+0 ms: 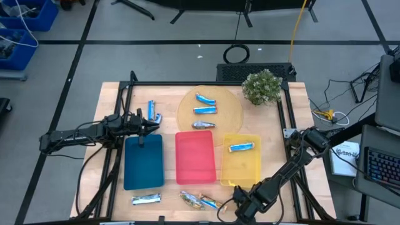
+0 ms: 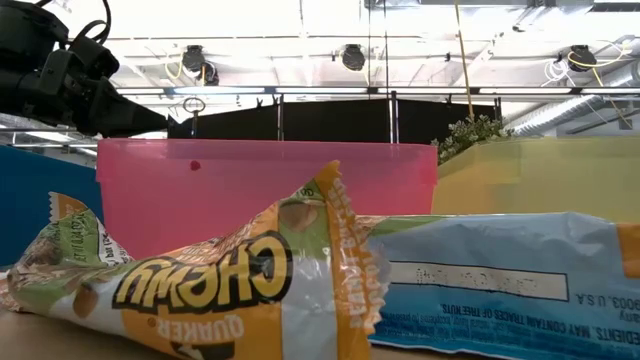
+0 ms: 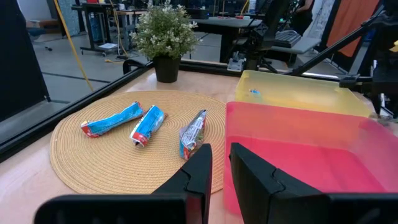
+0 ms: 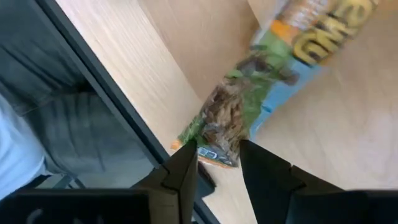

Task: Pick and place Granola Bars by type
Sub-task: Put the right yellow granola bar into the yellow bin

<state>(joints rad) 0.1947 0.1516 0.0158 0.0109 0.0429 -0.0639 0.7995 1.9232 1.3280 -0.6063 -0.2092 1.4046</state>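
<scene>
Nearest the low camera, a Quaker Chewy bar (image 2: 200,275) lies crosswise; right gripper (image 4: 217,165), parted, straddles the end of the bar to its right. Left gripper (image 3: 221,165), slightly parted and empty, hovers at the blue tray (image 1: 144,164).

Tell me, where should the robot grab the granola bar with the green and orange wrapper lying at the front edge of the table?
Probably at the crinkled wrapper end of the green and orange bar, coming down from above. It lies flat on the table, so fingers can only straddle it. The right gripper already has its open fingers on either side of that end. The left gripper waits by the blue tray.
</scene>
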